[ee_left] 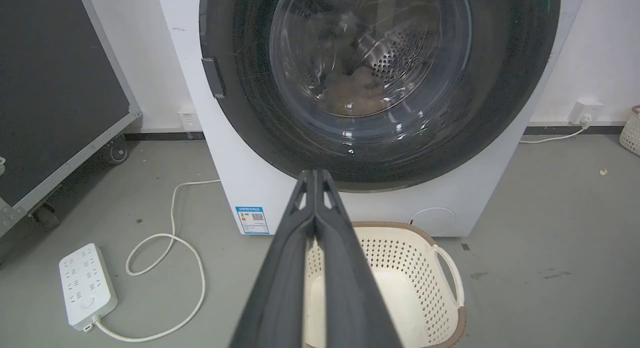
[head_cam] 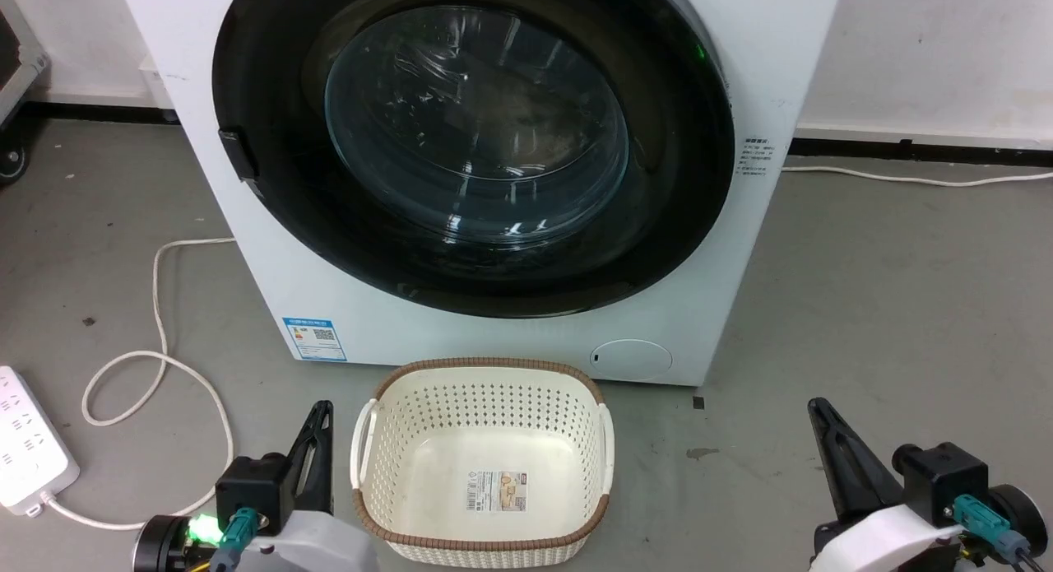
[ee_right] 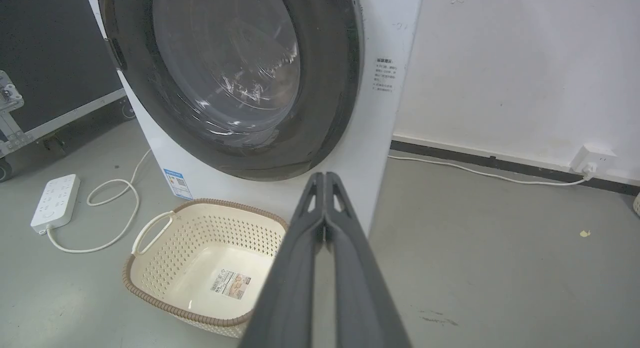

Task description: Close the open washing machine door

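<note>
Our left gripper [head_cam: 319,430] and right gripper [head_cam: 828,434] sit at the bottom corners of the frame, fingers pressed together and holding nothing, on either side of the basket [head_cam: 485,365]. At upper centre, the washing machine door [head_cam: 475,136] lies flush against the washing machine [head_cam: 510,337]. We judge the closing done, with nothing left to do.

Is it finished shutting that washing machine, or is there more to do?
Looks done: the washing machine door lies flush against the white washing machine, with no gap along its black rim. In hand: nothing; the left gripper and right gripper are shut, empty, low either side of the basket. Left: nothing visible, though I cannot tell whether the latch caught.
</note>
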`<state>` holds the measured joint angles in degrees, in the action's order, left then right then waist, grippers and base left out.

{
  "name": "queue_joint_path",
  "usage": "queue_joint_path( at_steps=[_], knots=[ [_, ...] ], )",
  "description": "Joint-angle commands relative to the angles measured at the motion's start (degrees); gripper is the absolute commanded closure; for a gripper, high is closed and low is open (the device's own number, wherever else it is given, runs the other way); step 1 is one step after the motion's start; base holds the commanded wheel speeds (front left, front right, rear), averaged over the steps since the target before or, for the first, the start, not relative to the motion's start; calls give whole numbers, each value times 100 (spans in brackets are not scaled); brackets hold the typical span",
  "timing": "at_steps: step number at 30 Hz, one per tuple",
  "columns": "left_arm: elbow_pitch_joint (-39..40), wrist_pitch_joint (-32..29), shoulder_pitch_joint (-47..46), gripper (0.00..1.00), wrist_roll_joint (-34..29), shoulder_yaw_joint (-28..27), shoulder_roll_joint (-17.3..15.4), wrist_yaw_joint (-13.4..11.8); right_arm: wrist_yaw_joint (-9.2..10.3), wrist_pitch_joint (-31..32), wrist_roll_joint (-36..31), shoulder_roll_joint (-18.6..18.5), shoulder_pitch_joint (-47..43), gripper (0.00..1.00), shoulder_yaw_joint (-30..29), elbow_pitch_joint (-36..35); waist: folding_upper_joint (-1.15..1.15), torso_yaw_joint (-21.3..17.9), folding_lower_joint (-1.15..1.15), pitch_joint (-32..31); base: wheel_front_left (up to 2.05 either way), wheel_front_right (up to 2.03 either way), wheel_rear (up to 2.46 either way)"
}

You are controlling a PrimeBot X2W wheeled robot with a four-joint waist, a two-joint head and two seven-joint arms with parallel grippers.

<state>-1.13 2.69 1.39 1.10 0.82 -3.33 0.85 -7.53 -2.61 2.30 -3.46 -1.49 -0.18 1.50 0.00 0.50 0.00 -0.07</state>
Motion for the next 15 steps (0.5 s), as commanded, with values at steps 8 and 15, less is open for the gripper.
queue_joint_path(
  at_steps=[8,15],
  knots=[
    [58,-116,-99,100,-66,-45,21,-54,4,107,-114,42,121,100,8,-84,0,-19,0,3,0,0,0],
    [87,-197,-120,100,-90,-64,34,-71,4,189,-176,51,136,100,13,-119,0,-36,0,5,0,0,0]
  ],
)
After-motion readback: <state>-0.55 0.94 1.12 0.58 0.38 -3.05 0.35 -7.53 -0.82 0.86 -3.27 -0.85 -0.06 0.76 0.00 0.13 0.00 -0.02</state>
